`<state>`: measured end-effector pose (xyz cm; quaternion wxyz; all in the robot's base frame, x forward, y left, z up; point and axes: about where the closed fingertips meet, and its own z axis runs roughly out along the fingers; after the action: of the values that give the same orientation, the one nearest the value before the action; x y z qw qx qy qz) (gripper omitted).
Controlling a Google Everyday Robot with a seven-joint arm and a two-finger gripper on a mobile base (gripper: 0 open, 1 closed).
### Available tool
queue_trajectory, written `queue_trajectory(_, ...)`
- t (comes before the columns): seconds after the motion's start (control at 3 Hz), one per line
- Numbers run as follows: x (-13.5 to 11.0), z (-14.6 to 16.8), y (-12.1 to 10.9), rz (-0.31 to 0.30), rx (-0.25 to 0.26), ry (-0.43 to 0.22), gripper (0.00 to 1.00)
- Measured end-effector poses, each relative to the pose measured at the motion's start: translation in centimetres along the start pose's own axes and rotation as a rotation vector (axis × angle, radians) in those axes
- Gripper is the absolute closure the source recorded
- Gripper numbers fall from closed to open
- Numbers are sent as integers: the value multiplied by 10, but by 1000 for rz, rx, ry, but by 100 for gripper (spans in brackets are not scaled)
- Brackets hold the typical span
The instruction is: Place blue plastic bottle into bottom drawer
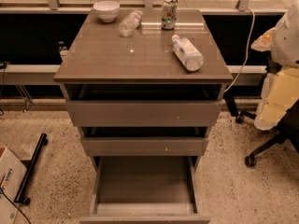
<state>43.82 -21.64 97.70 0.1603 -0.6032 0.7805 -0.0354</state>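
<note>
stout clear blue-label plastic bottle [188, 52] lies on its side near worktop's right edge, long axis diagonal, white cap toward back-left, base toward front-right corner. bare top around it on left and front. deep grey bottom drawer [145, 181] pulled open below front edge. gripper [275, 36] at right edge of view, open.

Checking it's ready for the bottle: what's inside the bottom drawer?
The bottom drawer shows only bare grey floor; its back, under the drawer above, is hidden. The end effector is in view.
</note>
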Motion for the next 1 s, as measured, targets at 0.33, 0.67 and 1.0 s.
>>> queue_trajectory(0.33,0,-1,0,1,3,-2,0)
queue_trajectory(0.67,-10,4,-9,22,30,-50,0)
queue_trajectory(1.0,-21,19,-27,66,60,-139,0)
